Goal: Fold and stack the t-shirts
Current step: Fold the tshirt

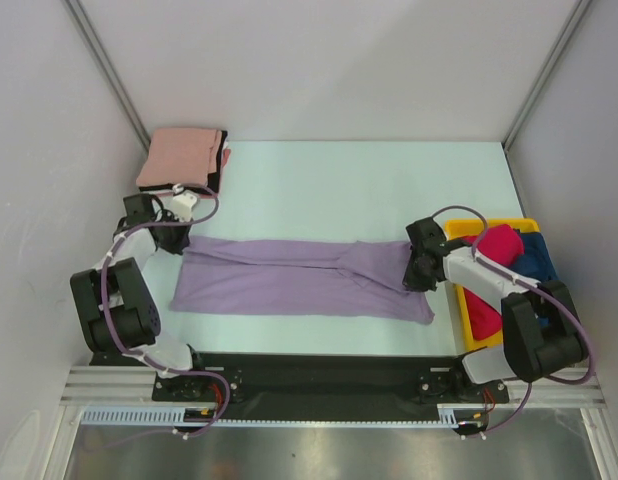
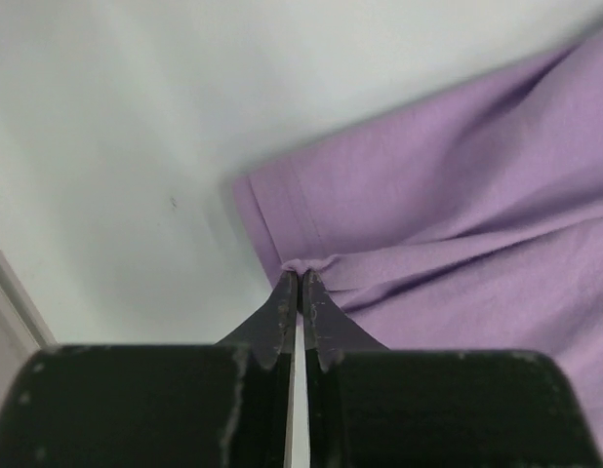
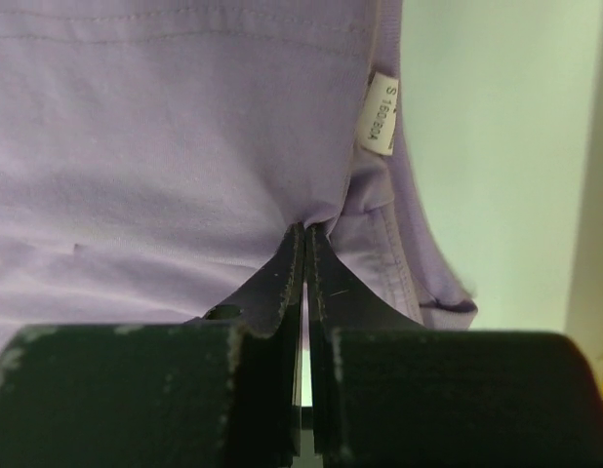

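Observation:
The lavender purple t-shirt (image 1: pixel 299 278) lies stretched lengthwise across the table, folded into a long band. My left gripper (image 1: pixel 181 238) is shut on its left end; in the left wrist view the tips (image 2: pixel 300 278) pinch a fold of the hem (image 2: pixel 282 219). My right gripper (image 1: pixel 414 268) is shut on the right end; in the right wrist view the tips (image 3: pixel 306 229) pinch cloth by the collar, next to a white size label (image 3: pixel 378 112). A folded salmon pink t-shirt (image 1: pixel 179 157) lies on a black one (image 1: pixel 224 158) at the back left.
A yellow bin (image 1: pixel 474 325) at the right edge holds a red t-shirt (image 1: pixel 497 243) and a dark blue one (image 1: pixel 537 258). White walls enclose the table on three sides. The arm bases stand at the near edge.

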Available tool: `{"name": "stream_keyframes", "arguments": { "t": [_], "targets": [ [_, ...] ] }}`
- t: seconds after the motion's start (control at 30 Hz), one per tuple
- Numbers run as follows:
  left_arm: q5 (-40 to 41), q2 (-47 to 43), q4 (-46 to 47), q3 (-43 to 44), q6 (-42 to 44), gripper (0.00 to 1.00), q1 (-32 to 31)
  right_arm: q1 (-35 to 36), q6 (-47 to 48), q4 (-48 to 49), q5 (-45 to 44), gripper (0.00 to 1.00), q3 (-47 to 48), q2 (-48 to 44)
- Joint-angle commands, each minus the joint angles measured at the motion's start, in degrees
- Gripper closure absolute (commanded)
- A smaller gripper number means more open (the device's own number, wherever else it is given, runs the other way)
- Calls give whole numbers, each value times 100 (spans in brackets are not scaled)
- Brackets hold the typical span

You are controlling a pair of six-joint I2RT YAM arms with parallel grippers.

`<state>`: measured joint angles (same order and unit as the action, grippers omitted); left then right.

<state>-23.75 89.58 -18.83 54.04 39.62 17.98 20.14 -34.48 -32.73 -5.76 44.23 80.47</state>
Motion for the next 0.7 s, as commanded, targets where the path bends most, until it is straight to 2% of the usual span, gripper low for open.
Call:
{"name": "stream_keyframes", "arguments": {
  "t": [0.0,0.07,0.1,0.13,0.17,0.2,0.23,0.27,0.3,0.33,0.37,0.43,0.47,0.5,0.57,0.6,0.67],
  "targets": [
    [-279,-371,-199,-131,617,95,267,-107,73,145,-92,100,42,144],
    [-585,-406,-576,44,1080,86,530,-168,117,162,-75,100,16,153],
    [-944,-406,-1222,132,1379,68,601,-151,143,197,-83,100,16,145],
    [-1078,-389,-1655,359,1756,59,654,-133,178,206,-75,100,24,127],
    [-1192,-354,-2129,492,2569,51,724,-90,205,206,-74,100,25,145],
    [-1246,-301,-3117,641,2986,42,742,-81,196,232,-74,100,42,145],
    [-1272,-162,-3597,999,3591,40,734,-98,196,241,-74,100,33,153],
    [-1316,-82,-4019,1203,3788,39,742,-98,196,258,-74,100,33,171],
    [-1386,6,-4685,1431,3912,35,742,-107,205,293,-48,100,33,189],
    [-1657,146,-4856,1808,3983,26,742,-107,205,294,-39,100,42,215],
    [-1738,173,-4841,1881,3775,24,699,-107,231,302,-31,100,42,224],
    [-1460,8,-3432,1586,2768,27,471,-124,249,311,-31,100,42,241],
    [-674,-45,-2869,1392,2066,30,148,-133,249,320,-22,100,51,250],
    [-336,-107,-1932,1172,1902,33,-12,-133,240,303,-22,100,42,250],
    [523,-178,-1153,653,1386,32,-398,-133,188,241,-74,100,51,250],
    [720,-99,-636,573,1217,30,-479,-116,100,145,-161,100,33,250],
    [1011,50,-290,607,657,30,-584,-72,12,22,-267,100,16,207]
  ]
}}
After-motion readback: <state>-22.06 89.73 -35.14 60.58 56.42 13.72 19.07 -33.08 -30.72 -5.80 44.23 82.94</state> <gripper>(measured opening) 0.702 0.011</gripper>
